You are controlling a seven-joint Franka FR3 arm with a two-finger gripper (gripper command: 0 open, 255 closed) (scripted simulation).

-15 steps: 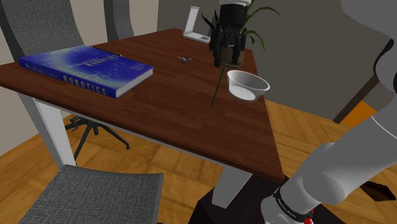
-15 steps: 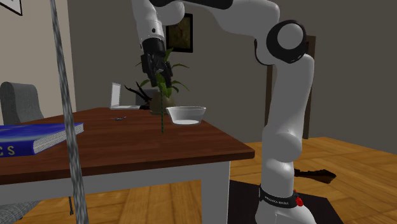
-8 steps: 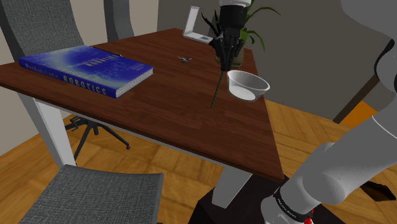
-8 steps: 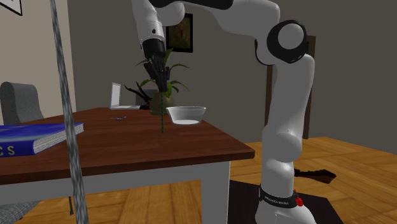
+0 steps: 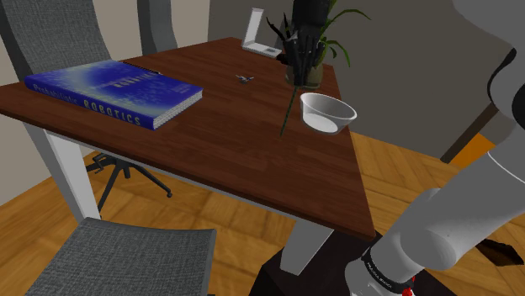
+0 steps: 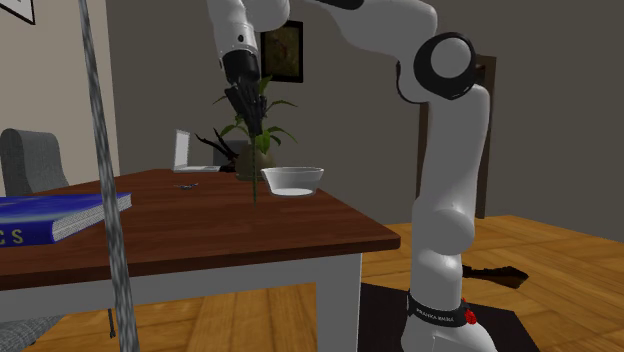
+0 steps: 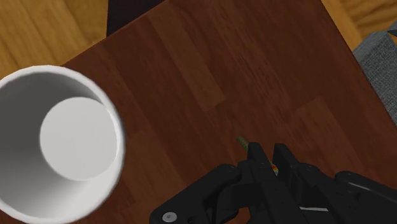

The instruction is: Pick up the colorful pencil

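Raised slightly, end effector (image 5: 296, 72) clamps the pencil (image 5: 289, 109) over the dark wooden table (image 5: 227, 147).

Table (image 5: 219, 126): dark reddish-brown top with plank grain, white legs. Book (image 5: 114, 91): deep blue cover mottled with lighter blue, pale lettering, white page edges. Bowl (image 5: 326, 112): plain white. Pencil (image 5: 289, 111): dark green, with an orange fleck in the wrist view. Gripper (image 5: 296, 57): black. Arm (image 6: 445, 180): white, dark joints. Chair (image 5: 118, 256): grey weave. Floor (image 5: 34, 210): orange-brown planks. Plant (image 5: 341, 17): green leaves.
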